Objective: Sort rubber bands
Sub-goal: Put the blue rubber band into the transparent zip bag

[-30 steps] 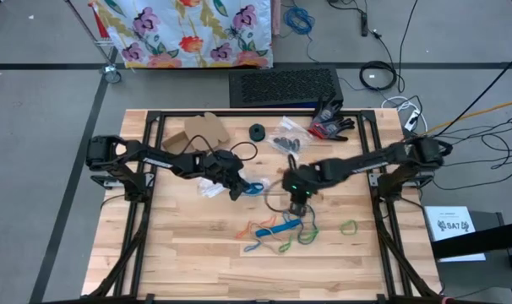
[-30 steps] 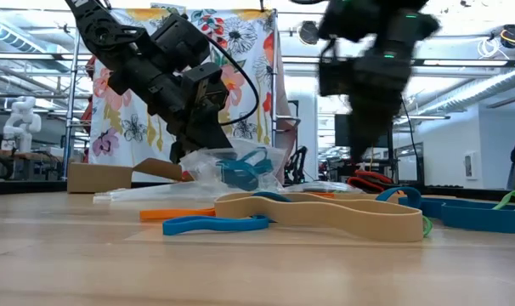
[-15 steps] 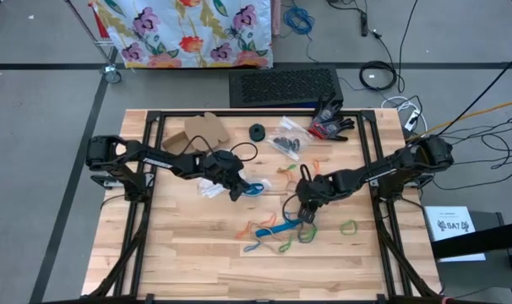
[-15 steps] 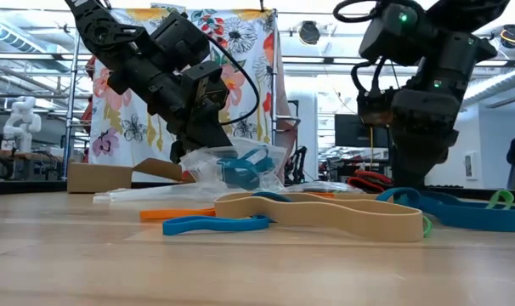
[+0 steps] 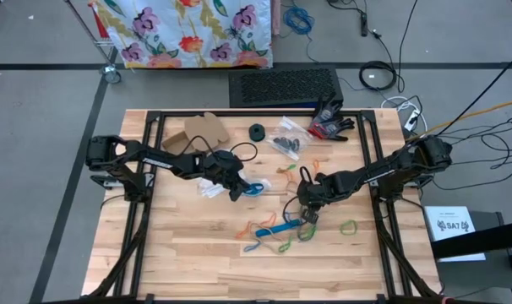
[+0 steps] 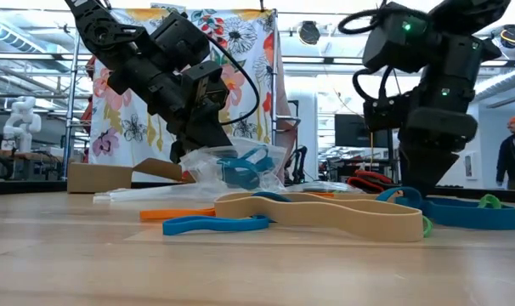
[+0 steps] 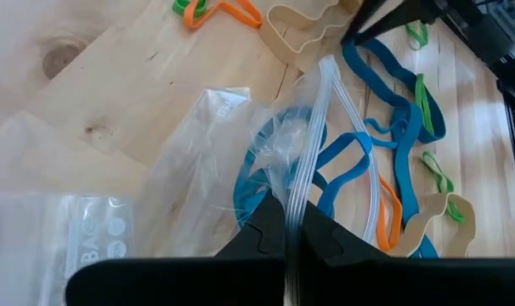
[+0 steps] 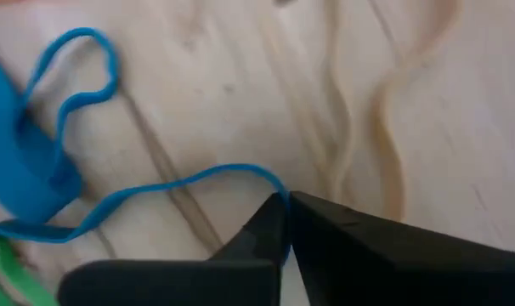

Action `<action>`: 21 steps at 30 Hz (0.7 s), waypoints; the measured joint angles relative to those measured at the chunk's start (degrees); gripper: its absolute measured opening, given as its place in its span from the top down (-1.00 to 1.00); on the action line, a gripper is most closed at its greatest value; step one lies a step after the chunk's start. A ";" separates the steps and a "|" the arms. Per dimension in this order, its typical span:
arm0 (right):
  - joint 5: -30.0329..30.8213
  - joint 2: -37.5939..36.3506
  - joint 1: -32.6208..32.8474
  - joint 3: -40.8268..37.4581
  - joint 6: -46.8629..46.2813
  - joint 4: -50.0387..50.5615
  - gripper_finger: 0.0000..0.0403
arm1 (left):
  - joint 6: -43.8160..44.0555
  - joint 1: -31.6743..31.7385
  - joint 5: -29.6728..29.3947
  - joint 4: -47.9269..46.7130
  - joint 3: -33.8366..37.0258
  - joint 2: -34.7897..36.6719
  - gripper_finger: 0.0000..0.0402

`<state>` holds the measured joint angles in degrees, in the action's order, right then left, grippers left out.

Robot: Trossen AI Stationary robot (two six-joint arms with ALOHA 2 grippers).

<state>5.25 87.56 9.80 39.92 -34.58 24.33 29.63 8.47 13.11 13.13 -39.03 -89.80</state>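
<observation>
My right wrist view cuts off the thin blue band point(image 8: 181, 183) at its edge; the bag point(image 7: 198, 161) shows the bands inside.

Rubber bands point(image 5: 277, 232) on the table: blue, green, orange and tan loops. One thin blue band point(image 8: 155, 191) is pinched in the black right gripper point(image 8: 285, 223). A clear plastic bag point(image 7: 266, 161), with blue bands showing through it, is clamped in the black left gripper point(image 7: 293, 246). Table point(image 5: 180, 253): pale wood with visible grain. Cloth point(image 5: 184, 32) beyond the table: white with pink, red and purple flowers. Box point(image 6: 100, 177): brown cardboard.
</observation>
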 joint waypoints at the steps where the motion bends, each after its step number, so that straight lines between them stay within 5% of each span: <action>1: -0.05 -0.27 0.14 -0.06 0.65 -0.86 0.97 | 0.01 0.00 0.01 0.01 0.00 0.00 1.00; 21: 8.34 -1.69 -4.87 18.64 26.19 -10.05 1.00 | 0.11 0.00 -0.05 0.46 0.00 -0.02 1.00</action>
<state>13.59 85.86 4.92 58.55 -8.39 14.28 29.74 8.47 13.05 13.58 -39.03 -89.82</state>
